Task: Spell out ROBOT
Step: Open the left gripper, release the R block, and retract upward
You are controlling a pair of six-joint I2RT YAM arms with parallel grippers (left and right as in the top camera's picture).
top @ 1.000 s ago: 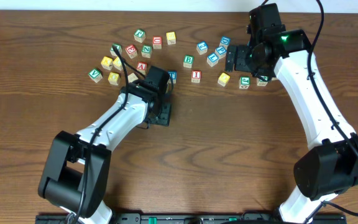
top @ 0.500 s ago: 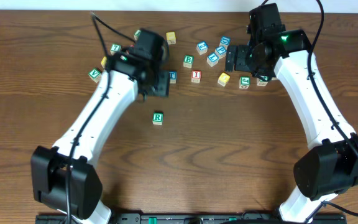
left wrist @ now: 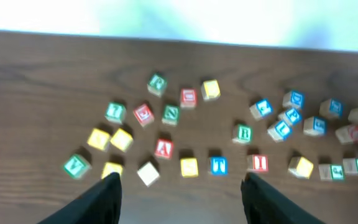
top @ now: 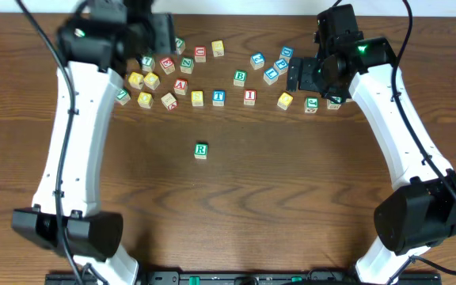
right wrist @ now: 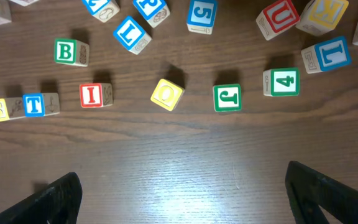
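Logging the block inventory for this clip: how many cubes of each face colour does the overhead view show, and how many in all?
green cubes: 8
yellow cubes: 6
blue cubes: 5
red cubes: 4
pale cube, no colour legible: 1
Total: 24 in the overhead view. The right arm covers a few more.

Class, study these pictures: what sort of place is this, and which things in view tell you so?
Most likely a robotics lab workbench: a white-and-black left arm and right arm stand at a wooden table, lettered wooden cubes lie scattered across it, and a green R cube sits apart.
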